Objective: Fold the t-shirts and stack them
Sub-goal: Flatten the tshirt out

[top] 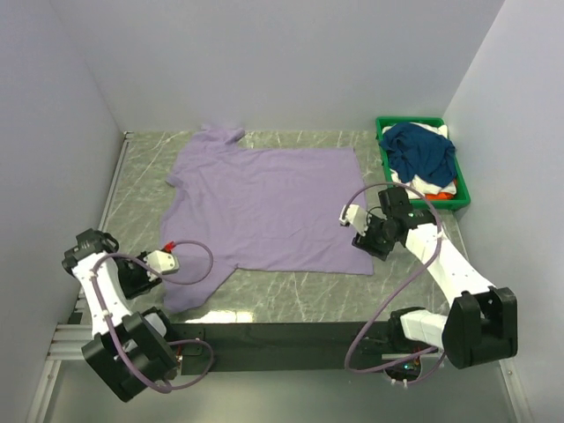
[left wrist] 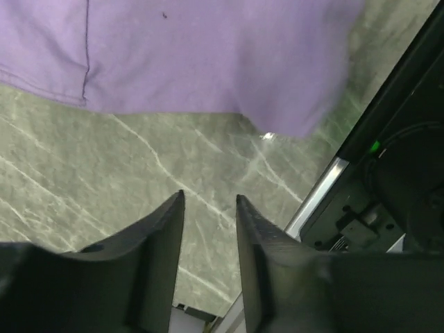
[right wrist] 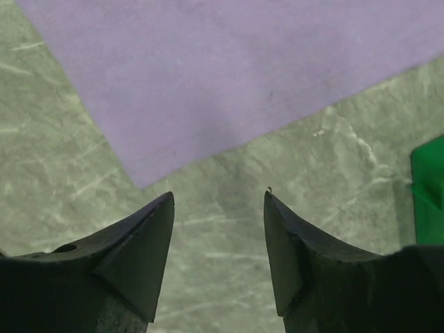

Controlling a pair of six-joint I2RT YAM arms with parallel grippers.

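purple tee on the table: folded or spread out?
Spread. The lavender t-shirt lies flat on the table with its full outline showing, both sleeves out to the sides and no part doubled over.

A green-grey, marble-veined table (top: pixel 300 300) is seen. A lavender t-shirt (top: pixel 264 207) is spread flat across its middle. The hem is turned to the right, one sleeve is laid toward the far edge, and the other toward the near left. A green bin (top: pixel 411 120) is set in the far right corner, near the hem but apart from it.
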